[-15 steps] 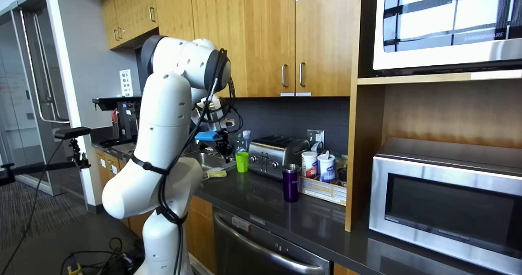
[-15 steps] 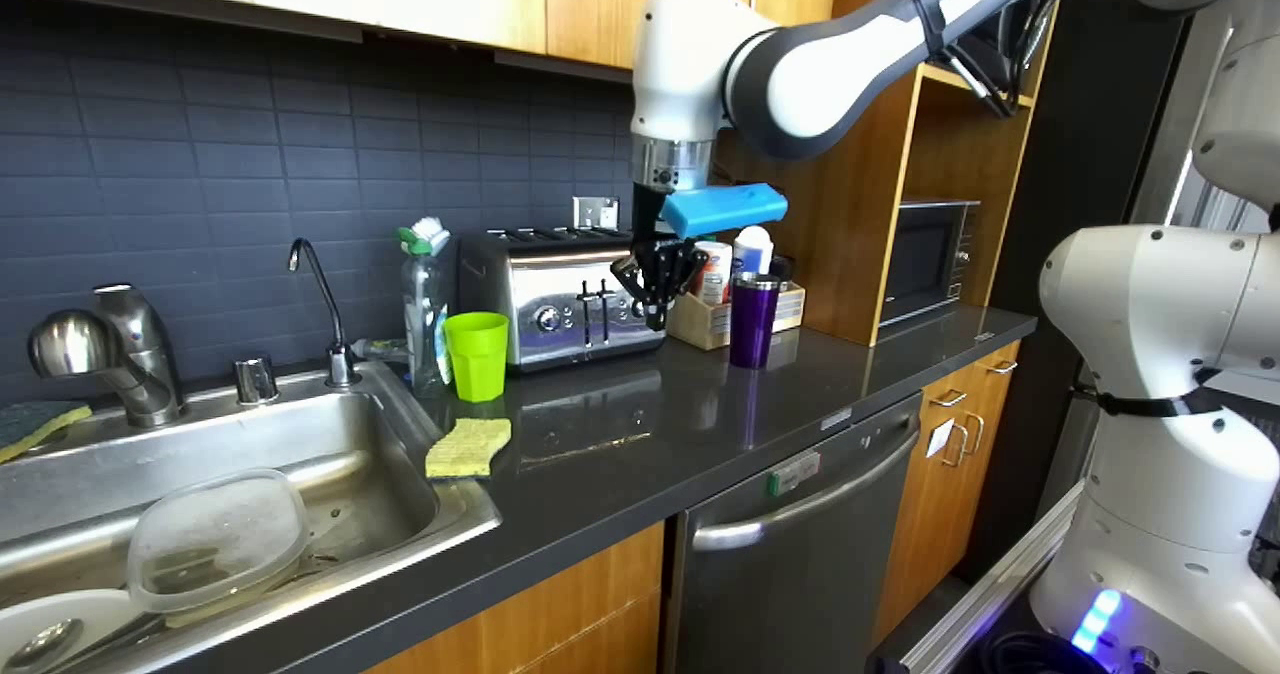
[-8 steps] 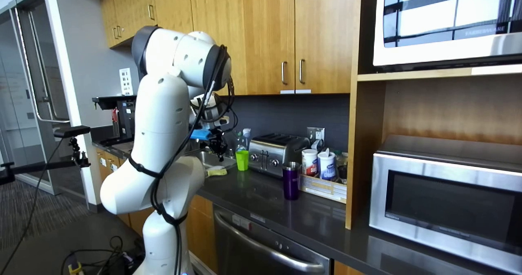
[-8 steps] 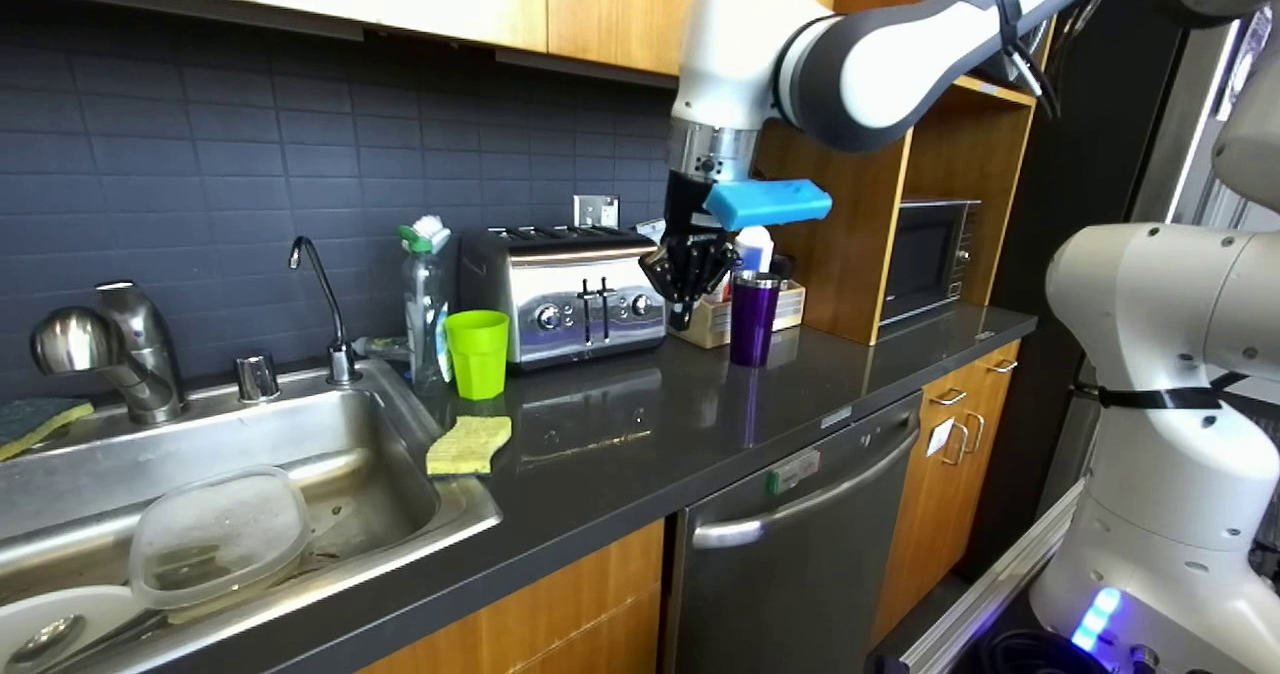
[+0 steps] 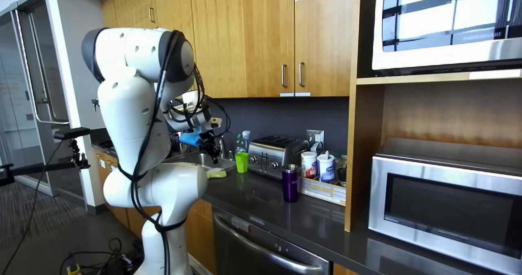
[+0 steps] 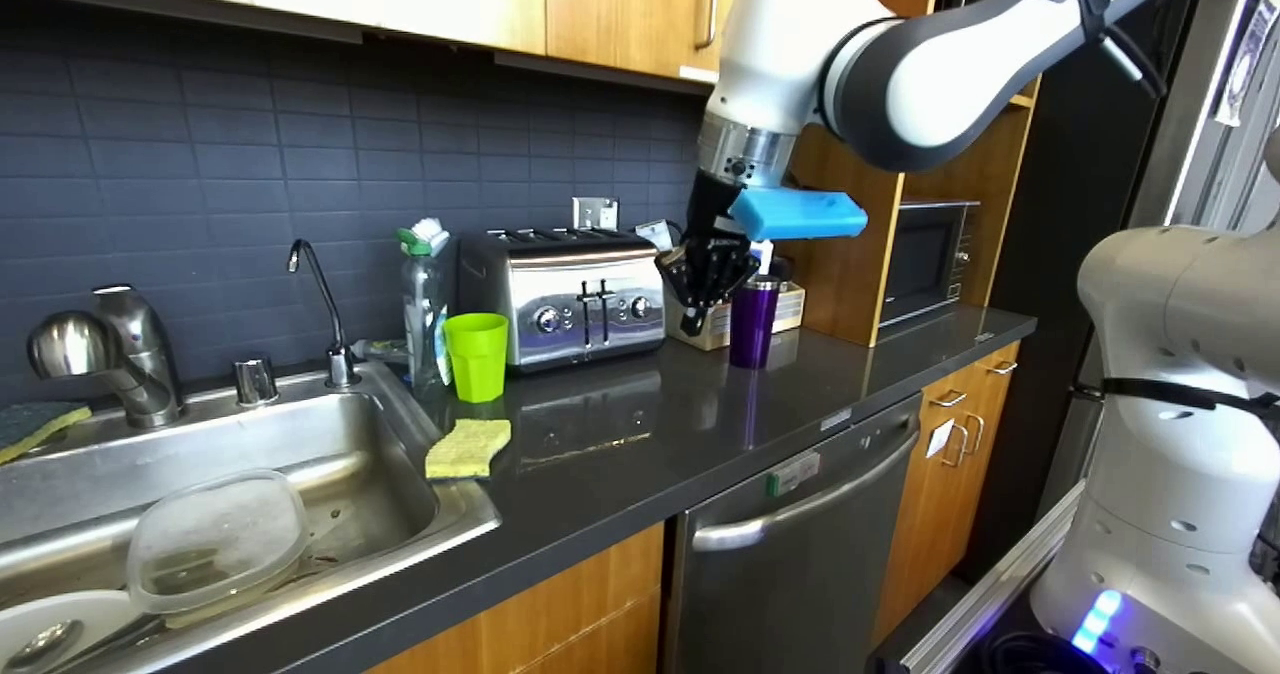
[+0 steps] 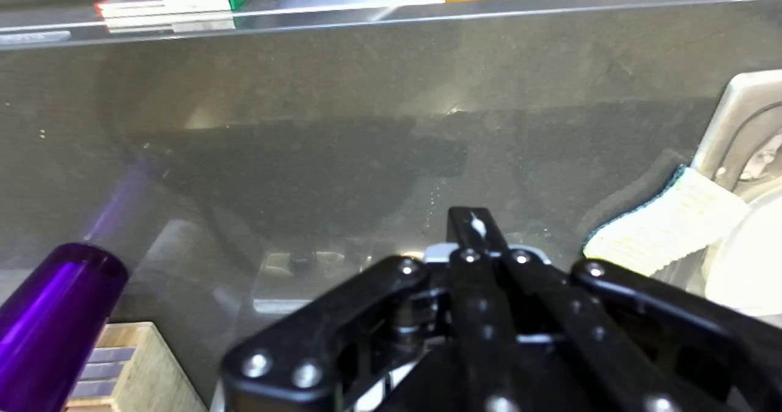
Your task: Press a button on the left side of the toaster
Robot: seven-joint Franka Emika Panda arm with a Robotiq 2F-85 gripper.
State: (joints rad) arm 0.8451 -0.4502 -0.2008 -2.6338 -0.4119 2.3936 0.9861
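Note:
The silver toaster with a dark slotted top [image 5: 274,151] stands on the counter, and it also shows in an exterior view [image 6: 625,284]. Its front bears two dark levers side by side, with a round knob [image 6: 548,319] on the left and another knob [image 6: 640,307] on the right. Small buttons cannot be made out. My gripper [image 6: 692,322] is black, points down, and hangs above the counter in front of the toaster, apart from it. In the wrist view its fingertips [image 7: 473,225] meet with nothing between them. The toaster is not clearly seen in the wrist view.
A green cup [image 6: 477,356] and a soap bottle stand left of the toaster. A purple tumbler [image 6: 753,322] and a wooden box [image 6: 790,304] of canisters stand right. A yellow sponge [image 6: 468,446] lies by the sink [image 6: 460,514]. The steel microwave [image 5: 444,209] is farther right.
My gripper has moved back, away from the toaster's front, and to the right in an exterior view. The toaster's right knob is uncovered now. The arm's upper links have swung back.

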